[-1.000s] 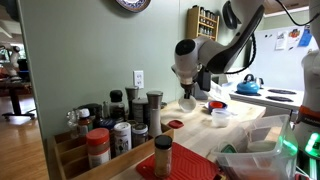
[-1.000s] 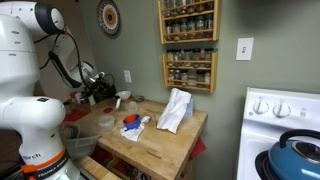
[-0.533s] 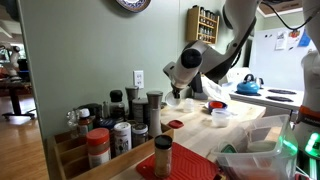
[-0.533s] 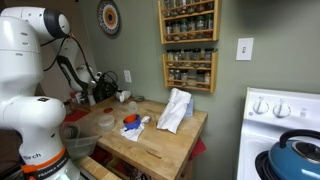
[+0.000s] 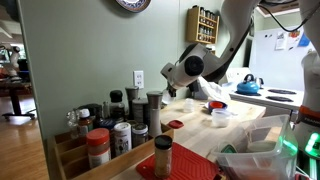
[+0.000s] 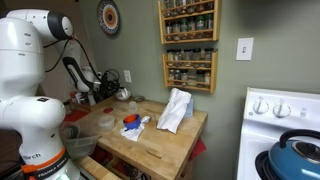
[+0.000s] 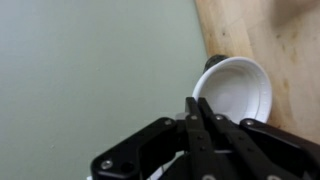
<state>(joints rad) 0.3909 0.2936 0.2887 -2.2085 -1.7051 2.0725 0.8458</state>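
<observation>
Wrist view: gripper (image 7: 198, 103) fingers pinched together on near rim of white bowl (image 7: 238, 90); wall of bowl thin, so jaws almost meet. Bowl at back edge of wooden counter (image 7: 285, 60), close against green wall (image 7: 90, 70), mouth toward camera; resting or lifted, cannot tell. In both exterior views arm reaches low over that edge, spice jars (image 5: 120, 125) crowded close together.

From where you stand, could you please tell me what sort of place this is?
Most likely a home kitchen: wooden wall racks full of spice jars, a white stove carrying a blue kettle, and a pale wooden butcher-block counter.
</observation>
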